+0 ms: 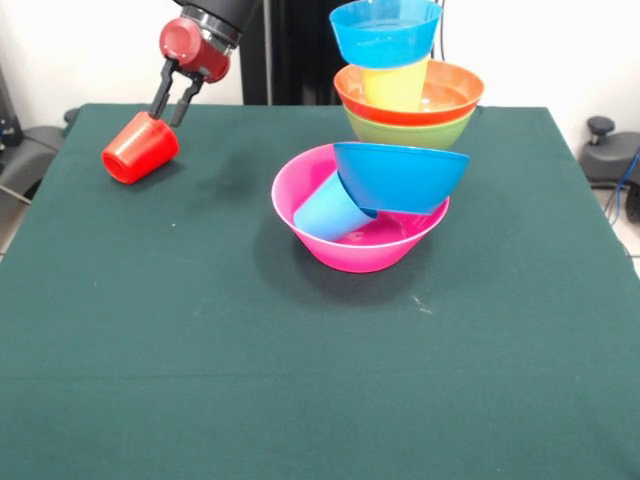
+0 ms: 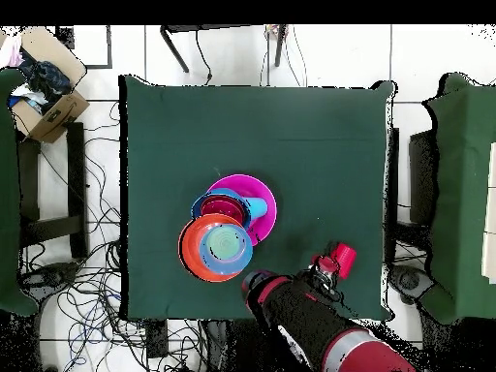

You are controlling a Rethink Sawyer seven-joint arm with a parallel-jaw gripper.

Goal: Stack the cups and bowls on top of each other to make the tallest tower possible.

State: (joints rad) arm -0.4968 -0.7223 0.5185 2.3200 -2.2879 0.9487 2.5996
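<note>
Gripper [image 1: 170, 112] open at the rim of the red cup [image 1: 140, 148], tilted at the worktop's [image 1: 200, 350] far corner, well apart from the pink bowl [image 1: 345, 250]; likely light, stiff and slippery plastic, best pinched across the rim wall.

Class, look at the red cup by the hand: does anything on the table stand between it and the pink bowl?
Nothing visible does. The hand is open at the red cup, and only bare green cloth lies between it and the pink bowl.
</note>
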